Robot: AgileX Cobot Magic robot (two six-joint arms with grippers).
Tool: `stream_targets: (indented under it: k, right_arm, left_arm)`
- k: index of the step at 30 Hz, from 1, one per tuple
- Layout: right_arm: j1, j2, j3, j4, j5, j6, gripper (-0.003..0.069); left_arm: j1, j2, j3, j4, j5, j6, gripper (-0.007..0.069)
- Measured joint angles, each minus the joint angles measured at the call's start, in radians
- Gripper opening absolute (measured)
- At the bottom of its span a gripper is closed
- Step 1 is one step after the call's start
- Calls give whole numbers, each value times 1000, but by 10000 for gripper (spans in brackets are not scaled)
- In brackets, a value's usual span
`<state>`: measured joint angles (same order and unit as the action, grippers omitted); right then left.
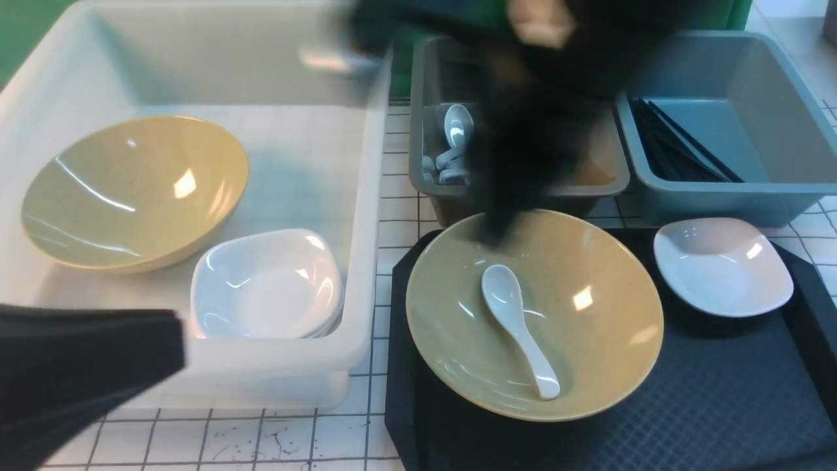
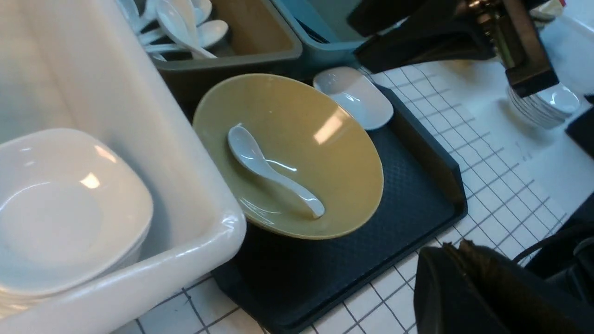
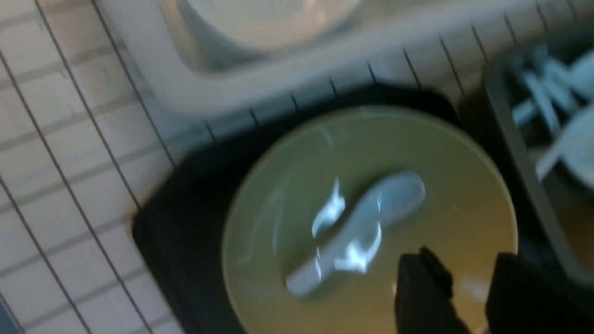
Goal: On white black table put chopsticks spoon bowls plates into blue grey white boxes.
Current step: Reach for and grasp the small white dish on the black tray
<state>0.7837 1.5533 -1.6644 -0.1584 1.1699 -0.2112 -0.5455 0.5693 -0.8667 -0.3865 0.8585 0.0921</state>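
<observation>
1. White soup spoon (image 1: 521, 332) lies in the mustard-yellow bowl (image 1: 608, 356) on the black tray (image 1: 686, 418). Front view: long axis runs 11 to 5 o'clock, scoop at 11, handle end at 5.
2. Bowl sits toward the tray's 10 o'clock corner. White square dish (image 1: 722, 267) just beside it, at its 2 o'clock.
3. Dark grey bin (image 1: 523, 191), spoons inside, stands at the bowl's 12; blue bin (image 1: 732, 196), black chopsticks (image 1: 680, 144) inside, at 1. Chopsticks slant 11 to 5.
4. Translucent white tub (image 1: 371, 216) at the bowl's 10, holding another yellow bowl (image 1: 131, 190) and stacked white dishes (image 1: 268, 284).
5. Edges: bowl rim close to the grey bin; narrow strip of gridded bench (image 1: 340, 432) between tub and tray. Open tray surface at the bowl's 4.
6. Right gripper (image 3: 468, 278): fingers spread, nothing between them, over the bowl; blurred. Left gripper (image 2: 457, 250): tips pressed together, nothing pinched.
</observation>
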Motion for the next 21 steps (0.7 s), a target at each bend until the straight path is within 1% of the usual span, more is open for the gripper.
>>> stream_targets:
  k: [2, 4, 7, 11, 14, 16, 21]
  right_arm:
    - [-83, -73, 130, -8, 0, 9, 206]
    - [-171, -115, 276, -13, -3, 14, 224]
    - [-300, -123, 445, -11, -85, 19, 294]
    - [-422, -57, 581, -1, -291, -4, 422]
    - [-486, 17, 600, -1, -382, -12, 491]
    - [-526, 69, 600, -1, -433, -27, 517]
    - [-567, 147, 601, -2, -555, -58, 527]
  left_arm:
    - [0, 14, 0, -25, -10, 31, 0]
    - [0, 23, 0, -44, -27, 52, 0]
    - [0, 24, 0, -51, -46, 62, 0]
    - [0, 24, 0, -54, -57, 67, 0]
    - [0, 24, 0, -55, -57, 69, 0]
    - [0, 24, 0, -55, -57, 70, 0]
    - [0, 24, 0, -55, -57, 72, 0]
